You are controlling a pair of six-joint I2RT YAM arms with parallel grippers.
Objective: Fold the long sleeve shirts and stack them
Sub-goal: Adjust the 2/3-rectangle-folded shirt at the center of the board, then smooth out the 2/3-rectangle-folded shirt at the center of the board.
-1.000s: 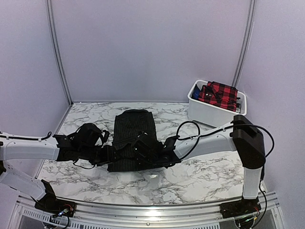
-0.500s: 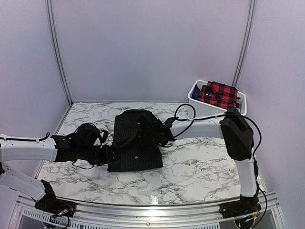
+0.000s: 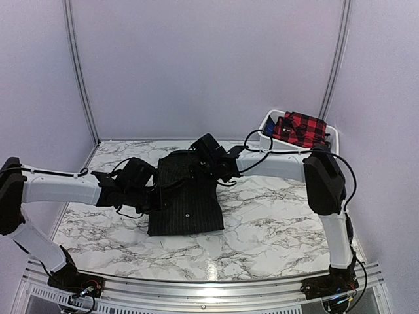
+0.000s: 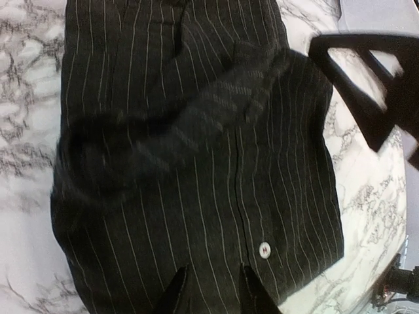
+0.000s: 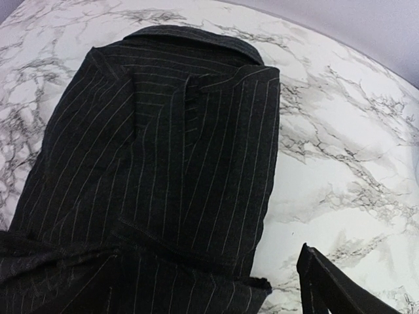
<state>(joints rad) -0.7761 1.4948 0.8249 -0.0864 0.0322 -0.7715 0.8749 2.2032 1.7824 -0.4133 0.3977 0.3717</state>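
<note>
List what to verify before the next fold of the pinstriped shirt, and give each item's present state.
1. Pinstriped shirt wholly on the marble table: ok.
2. Cloth smooth: not ok; a rumpled ridge crosses it.
3. Left gripper holding the shirt's edge: cannot tell; cloth shows between its close-set fingers.
4. Right gripper open: ok, jaws wide.
5. Plaid shirt in the white bin, out of the way: ok.

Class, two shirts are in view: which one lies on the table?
The black pinstriped shirt. The red-and-black plaid shirt sits in the white bin at the far right.
</note>
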